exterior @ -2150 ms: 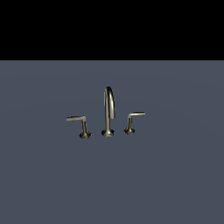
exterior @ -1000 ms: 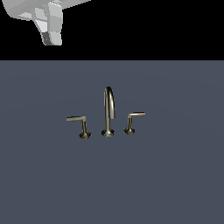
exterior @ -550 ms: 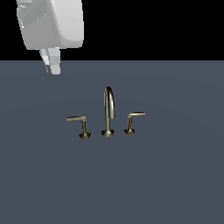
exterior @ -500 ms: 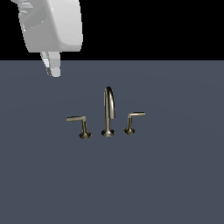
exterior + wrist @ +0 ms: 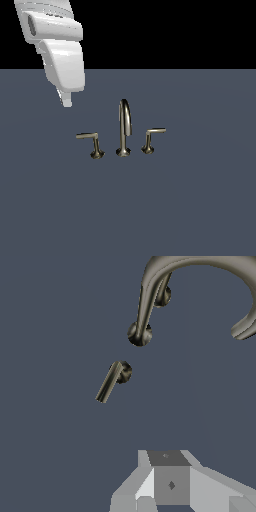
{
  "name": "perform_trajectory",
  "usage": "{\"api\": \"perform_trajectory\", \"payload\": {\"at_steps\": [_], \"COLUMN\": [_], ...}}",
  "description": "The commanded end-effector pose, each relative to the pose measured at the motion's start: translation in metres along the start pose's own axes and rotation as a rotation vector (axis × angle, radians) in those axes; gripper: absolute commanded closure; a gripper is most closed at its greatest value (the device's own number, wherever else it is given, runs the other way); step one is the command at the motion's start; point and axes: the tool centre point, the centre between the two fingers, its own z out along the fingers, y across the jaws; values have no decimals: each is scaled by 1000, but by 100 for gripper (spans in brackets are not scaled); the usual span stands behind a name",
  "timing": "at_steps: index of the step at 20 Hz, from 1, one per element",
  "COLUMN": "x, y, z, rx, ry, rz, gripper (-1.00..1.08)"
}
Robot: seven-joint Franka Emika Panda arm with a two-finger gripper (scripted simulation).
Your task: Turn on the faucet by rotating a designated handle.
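The bronze faucet (image 5: 124,129) stands mid-surface, its arched spout between two lever handles. The handle (image 5: 91,142) with the longer arm and taller stem is on the exterior view's left; the smaller lever (image 5: 151,139) is on the right. My gripper (image 5: 66,101) hangs above and to the exterior view's left of the handle, clear of it, with its fingers together and nothing held. In the wrist view the handle (image 5: 113,379) lies ahead of the gripper (image 5: 159,484), the spout (image 5: 150,301) beyond it, and the smaller lever (image 5: 162,296) shows partly behind the spout.
The faucet sits on a flat dark blue-grey surface (image 5: 200,200) under a black background. The white arm link (image 5: 57,47) comes in from the upper left of the exterior view.
The arm, out of view 2.1 s ago, has come in from the top left and dropped down and rightward toward the faucet. The faucet has not moved.
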Motion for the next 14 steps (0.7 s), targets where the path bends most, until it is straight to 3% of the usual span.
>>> {"api": "perform_trajectory", "payload": {"at_steps": [1,14], "x": [3,25], "y": [-9,-52], "z": [11,71], "rx": [1,-3], "ry": [0,3], "rz": [40,246], "gripper": [108,108]}}
